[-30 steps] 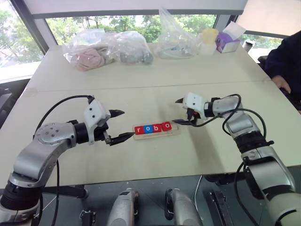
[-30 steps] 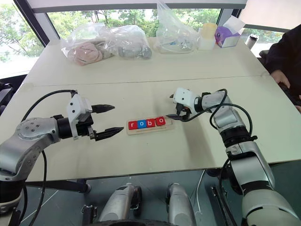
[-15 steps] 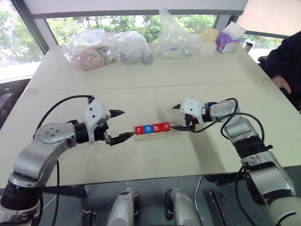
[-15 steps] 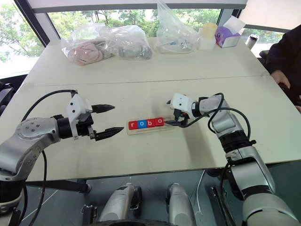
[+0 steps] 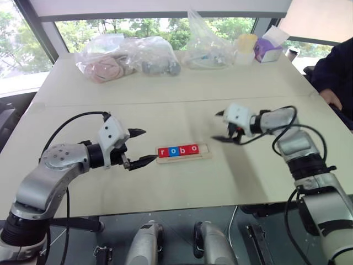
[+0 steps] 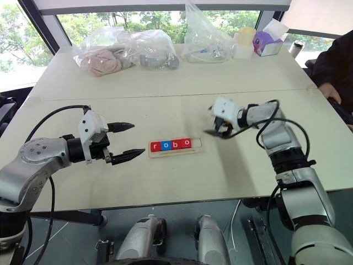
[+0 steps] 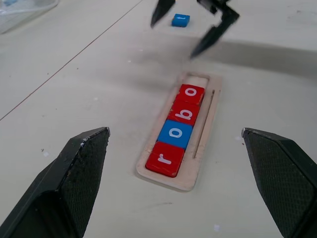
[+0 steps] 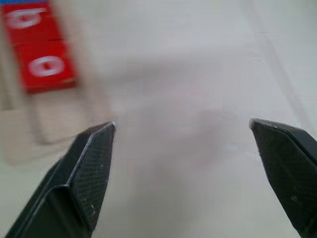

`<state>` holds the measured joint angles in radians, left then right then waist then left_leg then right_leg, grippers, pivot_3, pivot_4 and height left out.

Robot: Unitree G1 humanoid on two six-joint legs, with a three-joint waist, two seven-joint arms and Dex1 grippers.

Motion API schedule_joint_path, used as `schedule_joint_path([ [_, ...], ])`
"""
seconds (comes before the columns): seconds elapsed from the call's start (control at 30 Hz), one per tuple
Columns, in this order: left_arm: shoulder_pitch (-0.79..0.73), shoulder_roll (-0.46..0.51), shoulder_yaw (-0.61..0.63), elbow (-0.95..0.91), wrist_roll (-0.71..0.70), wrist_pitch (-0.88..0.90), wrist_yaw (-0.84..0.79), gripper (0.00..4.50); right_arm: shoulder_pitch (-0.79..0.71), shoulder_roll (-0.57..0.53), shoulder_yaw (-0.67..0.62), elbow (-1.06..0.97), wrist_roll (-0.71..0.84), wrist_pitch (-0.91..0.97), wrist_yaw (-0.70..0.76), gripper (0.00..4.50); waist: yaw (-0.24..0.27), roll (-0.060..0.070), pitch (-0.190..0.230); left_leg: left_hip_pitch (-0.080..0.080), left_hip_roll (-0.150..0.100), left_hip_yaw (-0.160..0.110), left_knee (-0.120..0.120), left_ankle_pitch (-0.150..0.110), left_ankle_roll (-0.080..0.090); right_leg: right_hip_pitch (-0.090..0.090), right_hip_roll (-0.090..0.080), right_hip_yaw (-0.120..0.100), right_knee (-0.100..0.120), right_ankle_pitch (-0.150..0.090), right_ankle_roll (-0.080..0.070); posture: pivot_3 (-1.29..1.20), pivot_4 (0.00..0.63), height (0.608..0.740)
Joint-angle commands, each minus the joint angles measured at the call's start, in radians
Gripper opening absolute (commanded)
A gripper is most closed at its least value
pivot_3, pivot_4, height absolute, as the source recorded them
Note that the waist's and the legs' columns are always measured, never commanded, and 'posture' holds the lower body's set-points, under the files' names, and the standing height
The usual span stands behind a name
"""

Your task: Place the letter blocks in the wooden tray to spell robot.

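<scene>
tray (image 5: 183,153) holds r-o-b-o, end slot free | blue tile (image 7: 180,20) on bench beyond tray | we judge it light, stiff, slick: pinch opposite edges | left tool (image 5: 137,147), right tool (image 5: 223,127) both wide, empty

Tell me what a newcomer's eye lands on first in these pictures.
The wooden tray at mid-table, where four letter blocks spell "robo" and the slot at the robot's right end is bare. Next, the two open tools: the left tool beside the tray's left end, the right tool raised off to its right. A lone blue block lies on the table beyond the tray.
</scene>
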<state>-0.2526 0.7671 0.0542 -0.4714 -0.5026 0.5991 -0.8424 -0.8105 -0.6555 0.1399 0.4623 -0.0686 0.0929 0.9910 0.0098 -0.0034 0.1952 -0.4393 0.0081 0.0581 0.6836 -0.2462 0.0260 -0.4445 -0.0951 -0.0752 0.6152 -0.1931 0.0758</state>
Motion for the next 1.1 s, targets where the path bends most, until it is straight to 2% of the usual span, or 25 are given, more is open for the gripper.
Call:
schedule_joint_path([
  [0.03, -0.021, -0.008, 0.005, -0.002, 0.003, -0.026, 0.001, 4.50, -0.035, 0.009, -0.110, -0.005, 0.001, 0.135, -0.206, 4.43, 0.000, 0.000, 0.000, 0.000, 0.000, 0.000, 0.000, 0.000, 0.000, 0.000, 0.000, 0.000, 0.000, 0.000, 0.000, 0.00, 0.150, 0.725],
  [0.17, -0.033, -0.017, -0.006, 0.014, 0.010, -0.037, -0.009, 4.50, 0.009, 0.130, -0.271, -0.127, 0.038, 0.452, -0.514, 4.43, 0.000, 0.000, 0.000, 0.000, 0.000, 0.000, 0.000, 0.000, 0.000, 0.000, 0.000, 0.000, 0.000, 0.000, 0.000, 0.00, 0.150, 0.725],
  [0.23, -0.039, -0.020, -0.012, 0.022, 0.012, -0.042, -0.017, 4.50, 0.031, 0.203, -0.343, -0.187, 0.068, 0.583, -0.618, 4.43, 0.000, 0.000, -0.001, 0.000, 0.001, 0.000, 0.000, 0.000, -0.001, 0.000, 0.000, 0.000, 0.001, 0.000, 0.000, 0.00, 0.150, 0.725],
  [0.3, -0.048, -0.022, -0.020, 0.030, 0.015, -0.048, -0.025, 4.50, 0.067, 0.243, -0.362, -0.222, 0.069, 0.634, -0.678, 4.43, 0.000, 0.000, -0.001, 0.000, 0.001, 0.000, 0.000, 0.000, -0.001, 0.000, 0.000, 0.000, 0.001, 0.001, 0.002, 0.00, 0.150, 0.725],
  [0.6, -0.071, -0.020, -0.036, 0.054, 0.026, -0.061, -0.045, 4.50, 0.155, 0.250, -0.339, -0.221, 0.088, 0.652, -0.717, 4.43, -0.006, 0.000, -0.001, 0.000, 0.000, 0.000, 0.000, 0.000, 0.000, 0.000, 0.001, 0.000, 0.001, 0.001, 0.001, 0.00, 0.150, 0.725],
  [0.9, -0.069, -0.021, -0.029, 0.045, 0.029, -0.050, -0.042, 4.50, 0.126, 0.249, -0.355, -0.080, 0.139, 0.627, -0.713, 4.43, -0.017, 0.000, -0.001, 0.000, 0.001, 0.000, 0.000, 0.000, 0.000, 0.001, 0.001, 0.000, 0.001, 0.001, 0.001, 0.00, 0.150, 0.725],
  [1.0, -0.071, -0.023, -0.028, 0.046, 0.030, -0.050, -0.039, 4.50, 0.100, 0.244, -0.362, -0.007, 0.155, 0.601, -0.712, 3.54, -0.023, 0.000, -0.001, 0.001, 0.001, 0.000, 0.000, 0.000, 0.000, 0.001, 0.002, 0.000, 0.001, 0.001, 0.001, 0.00, 0.150, 0.725],
  [1.1, -0.070, -0.025, -0.027, 0.045, 0.030, -0.049, -0.037, 4.50, 0.083, 0.237, -0.363, 0.040, 0.170, 0.581, -0.709, 1.94, -0.021, 0.000, -0.001, 0.001, 0.001, -0.001, 0.000, 0.000, 0.000, 0.002, 0.002, 0.000, 0.001, 0.001, 0.001, 0.00, 0.150, 0.725],
])
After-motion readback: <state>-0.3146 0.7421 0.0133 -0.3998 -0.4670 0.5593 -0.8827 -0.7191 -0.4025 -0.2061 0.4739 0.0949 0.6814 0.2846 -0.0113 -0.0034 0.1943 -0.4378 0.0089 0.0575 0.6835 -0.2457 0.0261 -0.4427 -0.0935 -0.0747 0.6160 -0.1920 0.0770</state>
